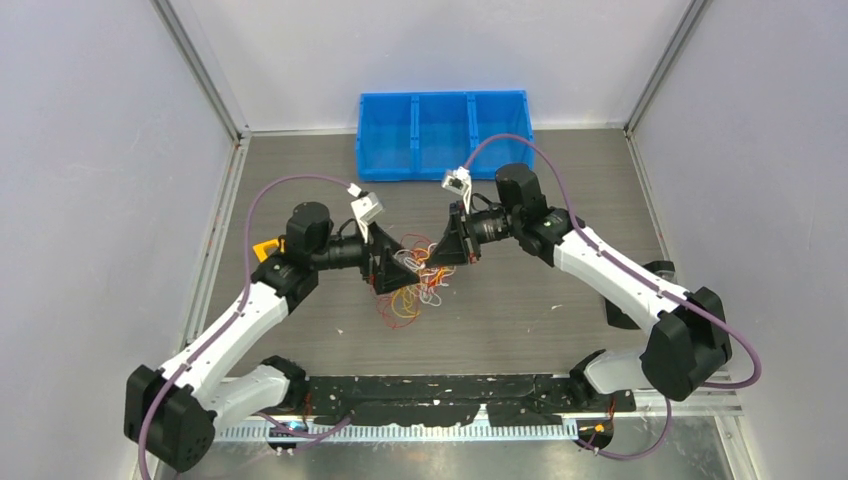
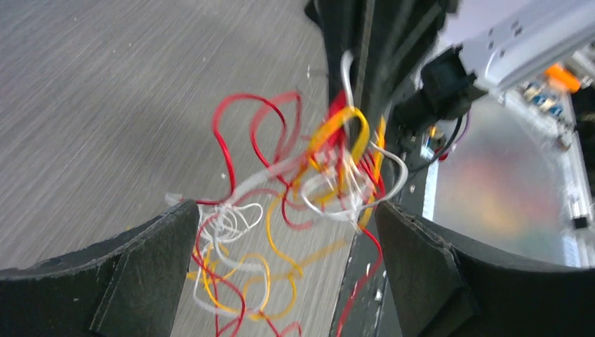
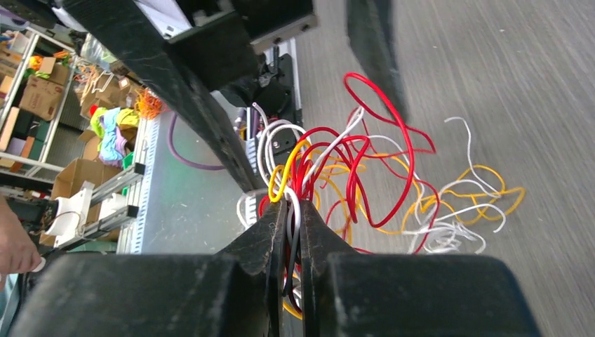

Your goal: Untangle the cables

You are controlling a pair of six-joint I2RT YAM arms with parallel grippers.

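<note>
The cables (image 1: 413, 288) are a tangle of thin red, yellow-orange and white wires at the table's middle. My right gripper (image 1: 437, 258) is shut on a bunch of them; in the right wrist view the strands run between its closed fingers (image 3: 293, 205) and the rest of the cables (image 3: 379, 168) spread out beyond, down to the table. My left gripper (image 1: 396, 274) is open, facing the right one. In the left wrist view the cables (image 2: 309, 182) hang in front of and between its spread fingers (image 2: 284, 210), touching neither clearly.
A blue bin (image 1: 443, 133) with three compartments stands at the back middle. A small orange piece (image 1: 264, 249) lies by the left arm. A black base plate (image 1: 450, 395) runs along the near edge. Walls close in the left, right and back sides.
</note>
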